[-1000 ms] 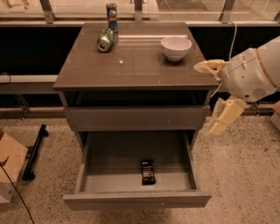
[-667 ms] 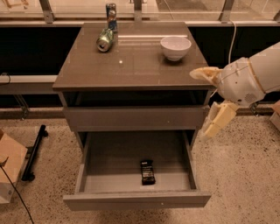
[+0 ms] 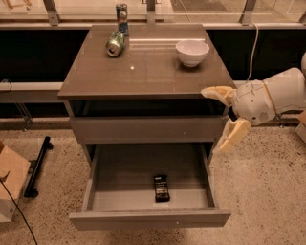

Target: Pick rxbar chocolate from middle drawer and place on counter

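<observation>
The rxbar chocolate (image 3: 161, 188), a small flat black bar, lies on the floor of the open middle drawer (image 3: 149, 218), near its front and a little right of centre. The counter (image 3: 143, 67) is the glossy brown-grey top of the cabinet. My gripper (image 3: 221, 116) hangs at the cabinet's right side, level with the counter's front right corner, with its two cream fingers (image 3: 233, 135) spread wide apart and nothing between them. It is above and to the right of the bar, outside the drawer.
On the counter stand a white bowl (image 3: 192, 52) at the back right, a green can (image 3: 114, 43) lying on its side and an upright can (image 3: 122, 13) at the back. A closed grey panel (image 3: 143, 129) sits above the drawer. A cardboard box (image 3: 9, 182) and black stand are on the floor at left.
My gripper has moved slightly left and down, towards the cabinet's front right corner. The bar and drawer have not moved.
</observation>
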Controlling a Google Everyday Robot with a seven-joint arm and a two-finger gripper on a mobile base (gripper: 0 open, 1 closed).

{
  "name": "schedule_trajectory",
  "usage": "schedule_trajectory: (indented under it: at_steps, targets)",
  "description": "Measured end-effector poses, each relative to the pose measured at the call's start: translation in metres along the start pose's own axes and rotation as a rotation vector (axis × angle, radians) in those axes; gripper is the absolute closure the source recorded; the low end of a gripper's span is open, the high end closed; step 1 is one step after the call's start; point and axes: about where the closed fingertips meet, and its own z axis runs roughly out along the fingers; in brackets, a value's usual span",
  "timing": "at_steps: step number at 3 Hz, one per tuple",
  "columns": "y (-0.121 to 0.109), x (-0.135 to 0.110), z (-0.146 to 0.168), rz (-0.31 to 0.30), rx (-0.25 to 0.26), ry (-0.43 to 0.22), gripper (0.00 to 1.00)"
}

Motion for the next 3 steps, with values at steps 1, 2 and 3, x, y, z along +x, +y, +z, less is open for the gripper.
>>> schedule_trajectory:
  at_steps: [1, 2, 3]
  targets:
    - [0.000, 0.000, 0.000, 0.000, 0.000, 0.000, 0.00]
    - [0.003, 0.009, 0.017, 0.053, 0.020, -0.093, 0.00]
    - [0.006, 0.021, 0.041, 0.097, 0.044, -0.222, 0.00]
